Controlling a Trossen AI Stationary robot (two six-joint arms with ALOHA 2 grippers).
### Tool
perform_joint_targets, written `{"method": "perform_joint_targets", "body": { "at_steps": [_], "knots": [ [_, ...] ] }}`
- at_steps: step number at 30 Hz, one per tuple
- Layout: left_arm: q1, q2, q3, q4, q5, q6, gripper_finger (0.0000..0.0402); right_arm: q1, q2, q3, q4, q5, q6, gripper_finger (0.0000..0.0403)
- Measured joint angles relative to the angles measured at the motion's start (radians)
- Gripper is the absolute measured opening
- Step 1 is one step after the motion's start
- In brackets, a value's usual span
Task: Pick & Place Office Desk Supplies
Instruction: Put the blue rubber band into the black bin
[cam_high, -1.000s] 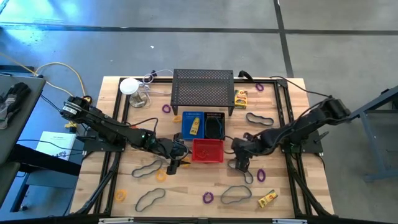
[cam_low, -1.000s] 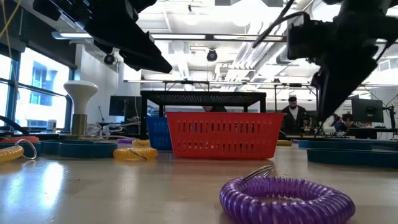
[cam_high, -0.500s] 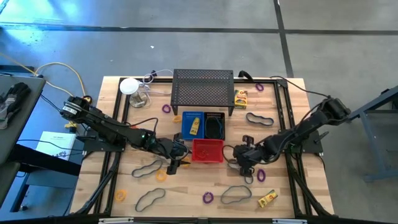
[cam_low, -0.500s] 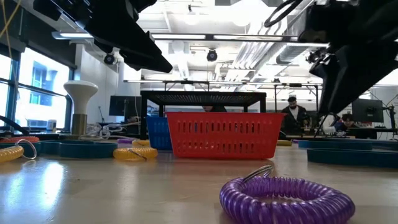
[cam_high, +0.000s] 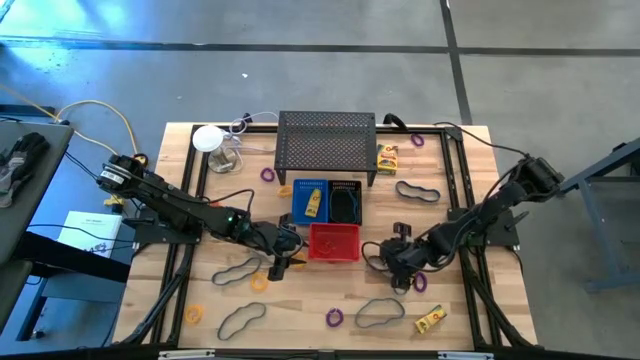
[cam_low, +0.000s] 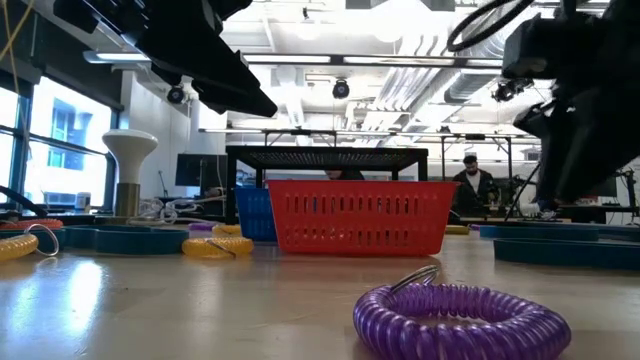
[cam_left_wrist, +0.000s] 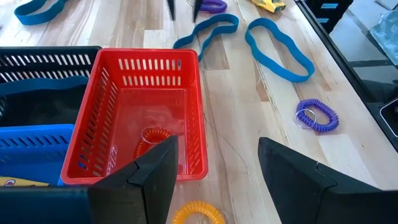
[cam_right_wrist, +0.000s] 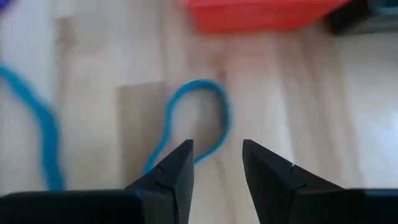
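The right claw (cam_right_wrist: 216, 163) hangs just above the bare wood, its fingers parted with nothing between them, lined up on the end of a blue looped cord (cam_right_wrist: 198, 118) lying flat right ahead. That aim suggests the cord is the next thing to pick up. Beyond the loop sits the red bin (cam_right_wrist: 261, 14), but the black one is probably where the cord goes. The left claw (cam_left_wrist: 214, 165) waits on the red bin's other side, spread wide and empty, a yellow ring (cam_left_wrist: 198, 213) just beneath it. An orange ring (cam_left_wrist: 154, 135) already lies inside the red bin. Farther off rest a purple ring (cam_left_wrist: 316, 115) and more cords.
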Motion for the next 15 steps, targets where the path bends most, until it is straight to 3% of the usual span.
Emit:
{"method": "perform_joint_targets", "body": {
  "at_steps": [4, 10, 15],
  "knots": [
    [0.0, 0.0, 0.0, 0.0, 0.0, 0.003, 0.0215, -0.004, 0.0, -0.022, 0.009, 0.068, 0.039, 0.0125],
    [0.0, 0.0, 0.0, 0.0, 0.0, 0.004, 0.0215, -0.003, 0.0, -0.07, 0.183, 0.03, -0.04, 0.0125],
    [0.0, 0.0, 0.0, 0.0, 0.0, 0.0, 0.0215, -0.003, 0.0, -0.103, 0.205, 0.037, -0.039, 0.0125]
  ]
}}
